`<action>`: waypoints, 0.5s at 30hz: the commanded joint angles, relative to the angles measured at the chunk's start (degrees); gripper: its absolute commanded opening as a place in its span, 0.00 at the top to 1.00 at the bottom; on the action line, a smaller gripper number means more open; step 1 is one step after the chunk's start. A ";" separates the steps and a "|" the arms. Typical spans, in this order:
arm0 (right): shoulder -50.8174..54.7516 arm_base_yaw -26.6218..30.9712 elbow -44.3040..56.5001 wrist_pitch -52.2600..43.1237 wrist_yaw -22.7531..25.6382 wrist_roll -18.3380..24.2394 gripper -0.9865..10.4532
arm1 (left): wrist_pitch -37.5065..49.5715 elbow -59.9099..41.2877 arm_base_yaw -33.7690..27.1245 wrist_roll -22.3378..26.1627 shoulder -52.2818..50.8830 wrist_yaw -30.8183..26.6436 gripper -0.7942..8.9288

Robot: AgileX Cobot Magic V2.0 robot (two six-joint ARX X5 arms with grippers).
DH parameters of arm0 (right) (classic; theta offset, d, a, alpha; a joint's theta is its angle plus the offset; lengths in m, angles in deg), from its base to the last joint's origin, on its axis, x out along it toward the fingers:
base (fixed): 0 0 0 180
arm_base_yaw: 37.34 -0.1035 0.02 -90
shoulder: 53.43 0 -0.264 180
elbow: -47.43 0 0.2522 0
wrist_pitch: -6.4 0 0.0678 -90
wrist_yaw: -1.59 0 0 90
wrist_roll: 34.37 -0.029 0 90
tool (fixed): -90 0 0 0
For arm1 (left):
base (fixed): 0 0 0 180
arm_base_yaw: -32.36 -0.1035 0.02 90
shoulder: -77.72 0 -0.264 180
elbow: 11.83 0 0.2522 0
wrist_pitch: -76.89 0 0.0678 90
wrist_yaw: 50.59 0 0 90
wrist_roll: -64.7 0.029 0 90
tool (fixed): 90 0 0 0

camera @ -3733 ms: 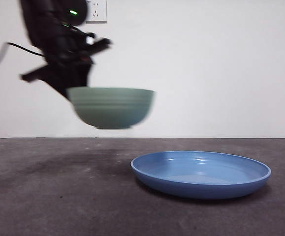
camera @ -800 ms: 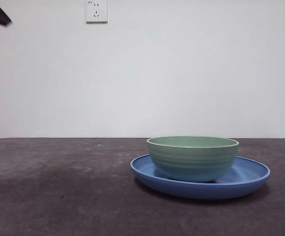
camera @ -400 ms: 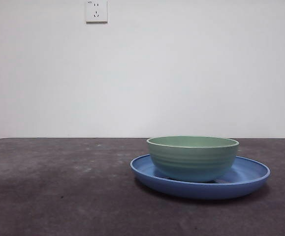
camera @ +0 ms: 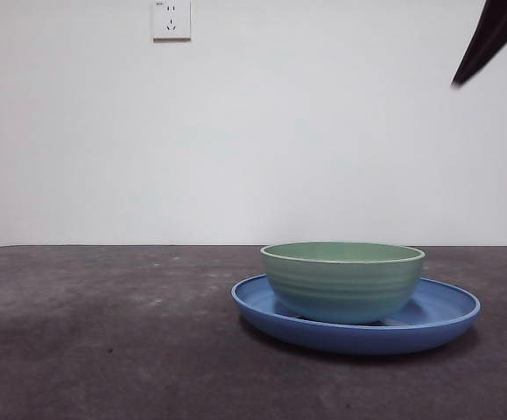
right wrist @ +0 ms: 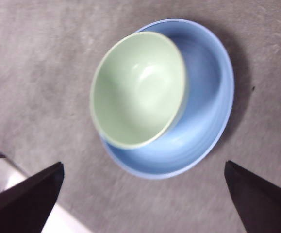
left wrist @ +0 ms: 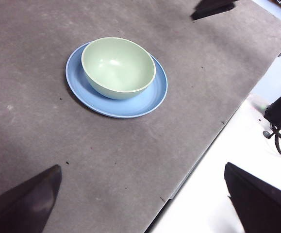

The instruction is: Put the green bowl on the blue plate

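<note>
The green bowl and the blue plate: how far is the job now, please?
Done: the green bowl stands upright on the blue plate, off-centre toward one rim. In hand: nothing; the left hand and the right hand are both open, away from the dishes. One dark arm tip shows at a top corner of the front view. Left: apparently nothing.

R gripper (camera: pixel 489 39) now in at top corner — L gone.

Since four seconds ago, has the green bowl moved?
Yes. The green bowl went from hanging in the air, below and right of the wall socket, rightward and down onto the blue plate, where it sits upright.
</note>
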 commanded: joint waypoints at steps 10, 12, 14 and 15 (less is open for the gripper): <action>-16.83 -0.13 -0.90 -12.50 0.02 0.22 0.55 | 0.37 0.42 0.22 0.48 0.22 0.33 0.25; -18.71 -0.13 -0.90 -13.55 0.00 0.24 0.58 | 0.37 0.42 0.22 0.48 0.22 0.33 0.25; -20.65 -0.13 -0.90 -14.67 0.02 0.57 0.62 | 0.37 0.42 0.22 0.48 0.22 0.33 0.25; -21.40 -0.15 -0.87 -15.08 0.02 0.61 0.63 | 0.39 0.42 0.22 0.48 0.22 0.33 0.25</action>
